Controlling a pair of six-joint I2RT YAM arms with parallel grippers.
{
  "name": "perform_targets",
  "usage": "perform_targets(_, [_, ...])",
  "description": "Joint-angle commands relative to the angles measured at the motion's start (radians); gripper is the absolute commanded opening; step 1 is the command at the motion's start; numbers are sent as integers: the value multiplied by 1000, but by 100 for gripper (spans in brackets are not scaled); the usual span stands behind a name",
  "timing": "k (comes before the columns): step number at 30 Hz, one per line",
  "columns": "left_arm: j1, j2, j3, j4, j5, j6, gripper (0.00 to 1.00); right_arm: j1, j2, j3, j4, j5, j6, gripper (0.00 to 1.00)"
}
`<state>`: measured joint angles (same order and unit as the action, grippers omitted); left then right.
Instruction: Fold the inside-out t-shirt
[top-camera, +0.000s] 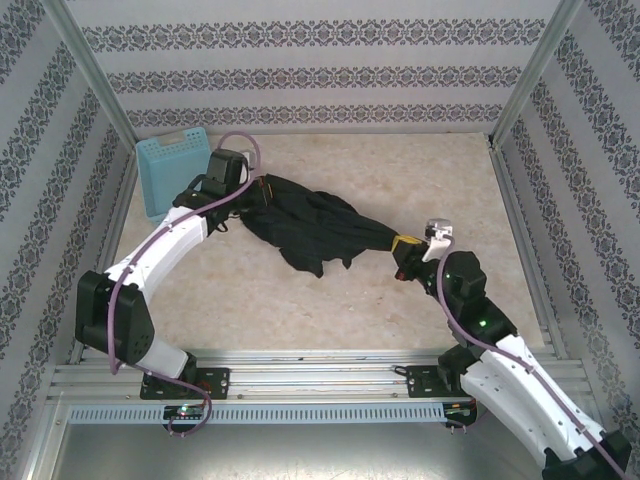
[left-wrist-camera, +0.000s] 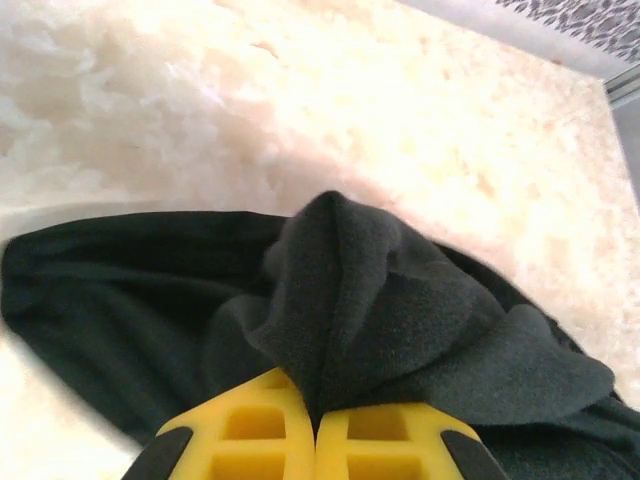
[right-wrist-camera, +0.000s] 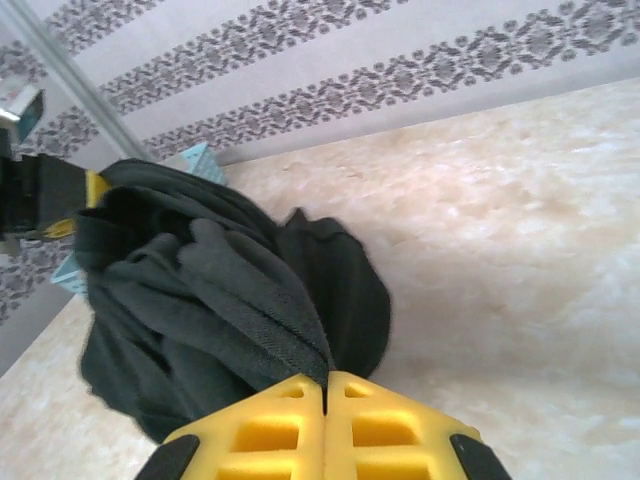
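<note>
Holds the black t-shirt (top-camera: 310, 225) gathered into a thick, rope-like bundle across the middle of the bench (top-camera: 430, 170), slanting from far left down to nearer right. Clamps the far-left end in the left pincer (top-camera: 260, 190), yellow pads (left-wrist-camera: 250, 435) pressed together on a raised hump of dark cloth. Clamps the right end in the right pincer (top-camera: 405, 243), pads (right-wrist-camera: 385, 420) likewise together, on a stitched seam edge. Droops along the near side in loose folds, with one ragged flap reaching lowest toward the near rail (top-camera: 320, 372); cannot tell whether that flap touches the surface. Leaves broad bare bench beyond the shirt toward the far right corner, and a clear band on the near side between the cloth and the rail. Tighter on the left: a light blue basket (top-camera: 170, 172) in the far-left corner, just beside the left wrist and close to the side wall. On the right, open surface between the right arm and the side wall. Underneath, a pale cream top with soft mottled, stone-like blotches. Closed in on three sides by walls (top-camera: 320, 75) papered in light stripes with dark floral bands, with slanting metal posts (top-camera: 90, 70) at the far corners.
</note>
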<state>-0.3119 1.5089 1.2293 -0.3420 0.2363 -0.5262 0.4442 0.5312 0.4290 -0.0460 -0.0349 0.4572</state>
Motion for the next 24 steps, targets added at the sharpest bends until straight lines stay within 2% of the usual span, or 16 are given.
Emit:
perform_targets(1, [-11, 79, -11, 23, 87, -46, 0, -48, 5, -71, -64, 41, 64, 0])
perform_targets(5, [-58, 145, -9, -16, 101, -3, 0, -91, 69, -121, -82, 71, 144, 0])
perform_targets(7, [-79, 161, -4, -44, 106, 26, 0, -113, 102, -118, -75, 43, 143, 0])
perform_targets(8, [-86, 164, -1, -59, 105, 41, 1, -118, 115, -105, -84, 38, 140, 4])
perform_targets(9, [-95, 163, 4, -83, 89, 60, 7, -121, 133, -92, -98, 34, 127, 12])
perform_targets(11, [-115, 152, 22, -148, 28, 96, 15, -124, 165, -24, -141, 34, 90, 20])
perform_targets(13, [-147, 130, 52, -243, -82, 130, 27, -125, 205, 40, -203, 49, 50, 43])
perform_targets(15, [-198, 101, 92, -331, -209, 155, 41, -125, 242, 92, -243, 52, 19, 59])
perform_targets(16, [-231, 83, 107, -358, -258, 163, 50, -123, 261, 115, -256, 42, 6, 64])
perform_targets(18, [-293, 56, 126, -384, -315, 147, 60, -121, 303, 147, -259, 14, -5, 71])
perform_targets(24, [-443, 92, 160, -329, -280, 52, 74, -106, 450, 203, -174, -60, 20, 84])
